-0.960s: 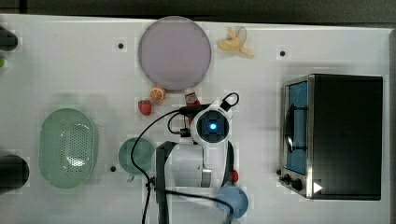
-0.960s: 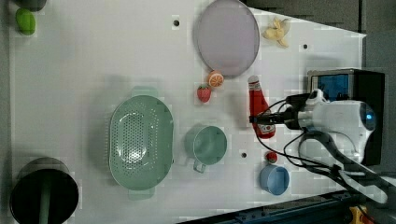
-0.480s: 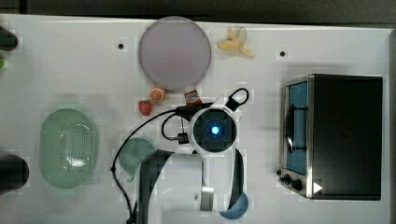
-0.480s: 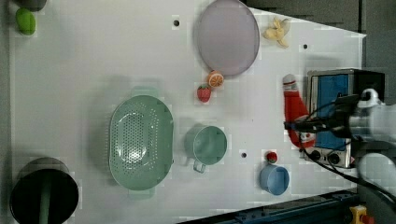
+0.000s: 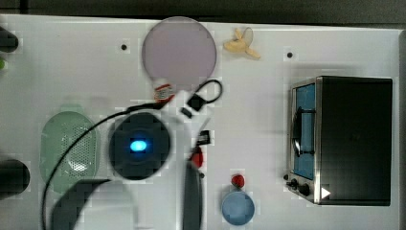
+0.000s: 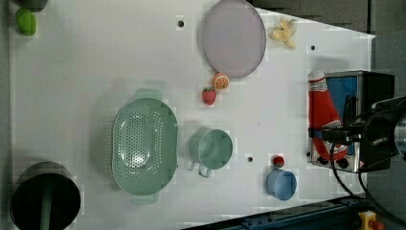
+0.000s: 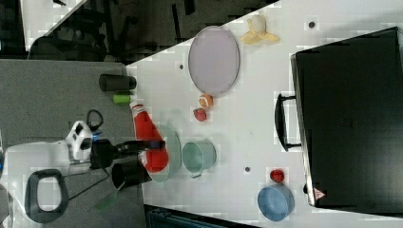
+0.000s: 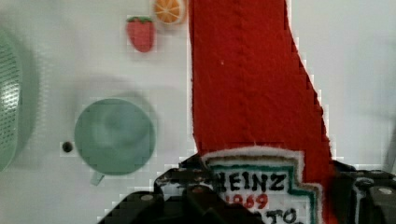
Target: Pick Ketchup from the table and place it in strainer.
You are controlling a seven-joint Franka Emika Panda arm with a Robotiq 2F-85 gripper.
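Since the earlier frames the Ketchup [image 6: 325, 120] has left the table beside the green cup [image 6: 213, 149] and now hangs in the air, carried by the gripper [image 6: 335, 136]. Left view: bottle overlaps the microwave [image 6: 364, 120] at the left view's right, white cap toward the top of the picture, gripper fingers clamped across its lower body at the label. Right view: bottle [image 7: 148, 140] sits at the table's left edge, overlapping the rim of the strainer [image 7: 171, 152], held clear of the surface. Wrist view: red body and label [image 8: 254, 116] fill the centre, jaws partly closed on either side of the label. Top view: arm housing hides most of the bottle.

Strainer [image 6: 143, 146] rests on the table at the left view's left, touching nothing in it. Strawberry [image 6: 208, 96] and orange slice [image 6: 220, 81] lie below the lilac plate [image 6: 233, 37]. Blue cup [image 6: 281, 184] and small red fruit [image 6: 277, 161] unchanged.
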